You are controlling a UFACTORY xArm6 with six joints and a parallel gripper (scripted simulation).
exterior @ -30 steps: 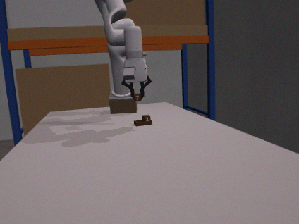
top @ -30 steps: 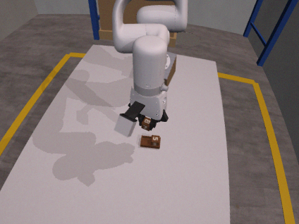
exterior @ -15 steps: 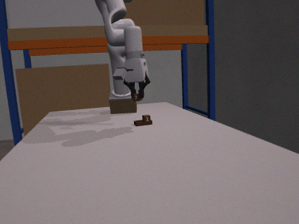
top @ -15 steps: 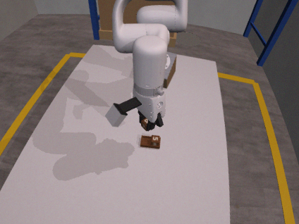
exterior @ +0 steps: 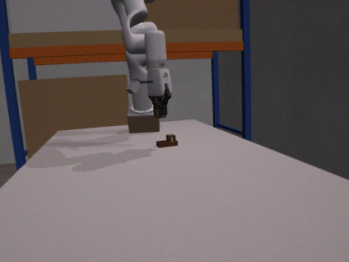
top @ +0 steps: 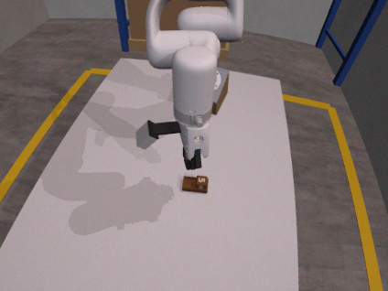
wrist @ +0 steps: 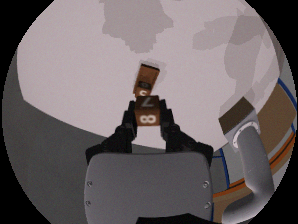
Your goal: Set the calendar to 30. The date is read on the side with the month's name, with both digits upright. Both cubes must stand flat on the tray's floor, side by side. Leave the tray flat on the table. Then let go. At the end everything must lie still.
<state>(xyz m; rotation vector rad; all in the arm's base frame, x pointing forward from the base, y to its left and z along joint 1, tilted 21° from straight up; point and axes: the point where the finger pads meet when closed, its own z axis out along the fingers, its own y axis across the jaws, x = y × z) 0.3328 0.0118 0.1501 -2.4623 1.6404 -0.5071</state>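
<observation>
Behind your white table [top: 256,238] stands blue shelving [exterior: 246,70]. Your gripper [wrist: 150,124] hangs above the table, clamped on one brown cube [wrist: 148,116]. At its 6 o'clock in the top view, the tray [top: 188,184] holds the other cube [top: 201,182].
</observation>
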